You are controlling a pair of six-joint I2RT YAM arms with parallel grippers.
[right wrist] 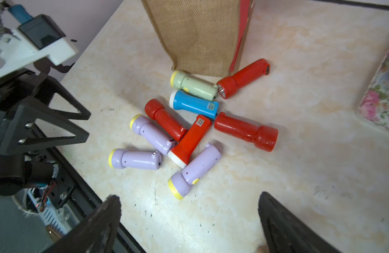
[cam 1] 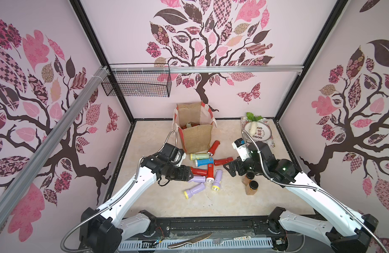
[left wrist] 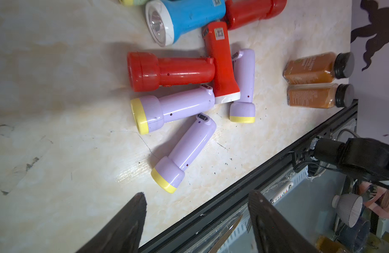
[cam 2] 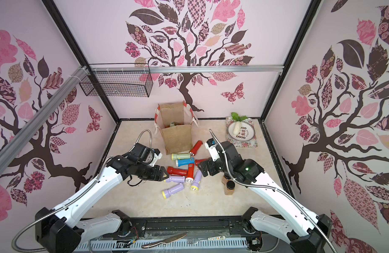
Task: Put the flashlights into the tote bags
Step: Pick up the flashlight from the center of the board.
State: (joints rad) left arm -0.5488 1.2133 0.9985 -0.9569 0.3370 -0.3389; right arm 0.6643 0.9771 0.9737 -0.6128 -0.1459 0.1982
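left gripper (cam 1: 191,175), jaws parted and empty, hovers beside a red flashlight (cam 1: 198,171) lying left-to-right, head toward it; right gripper (cam 1: 228,169), also agape, sits farther off.

Left tool (left wrist: 197,192) parted, empty, 3 lilac flashlights (left wrist: 184,151), 2 amber jars (left wrist: 307,70)

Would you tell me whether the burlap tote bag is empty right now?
Not empty: in a top view the tote bag stands upright with its mouth open, and flashlights, one pale among red, show inside it.
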